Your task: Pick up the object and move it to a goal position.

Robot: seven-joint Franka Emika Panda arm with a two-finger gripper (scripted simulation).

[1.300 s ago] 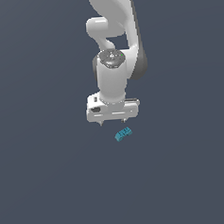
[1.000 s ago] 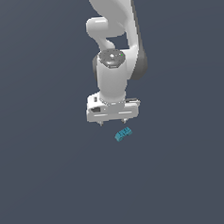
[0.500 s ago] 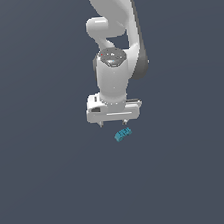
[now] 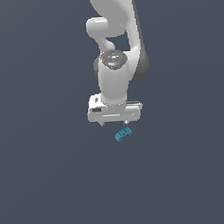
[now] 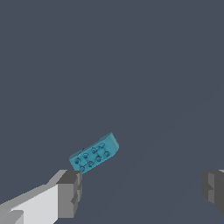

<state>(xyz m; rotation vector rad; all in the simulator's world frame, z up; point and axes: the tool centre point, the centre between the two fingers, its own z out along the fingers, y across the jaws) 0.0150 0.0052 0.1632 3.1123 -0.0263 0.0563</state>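
The object is a tiny teal-blue oblong block (image 4: 123, 134) with a studded top, lying on the dark grey floor. It lies just below the white gripper (image 4: 114, 124) in the exterior view, slightly toward that view's right. In the wrist view the block (image 5: 94, 153) lies tilted, close to one grey fingertip (image 5: 70, 192) and off the midline between the two. The gripper (image 5: 142, 190) is open wide and empty, with the block apart from both fingers.
The white Panda arm (image 4: 113, 47) rises above the gripper in the exterior view. The plain dark grey floor (image 4: 47, 175) stretches all round. No goal marker shows in either view.
The gripper has come down slightly toward the block and a little to the exterior view's right. The block has not moved. The jaws stay open.
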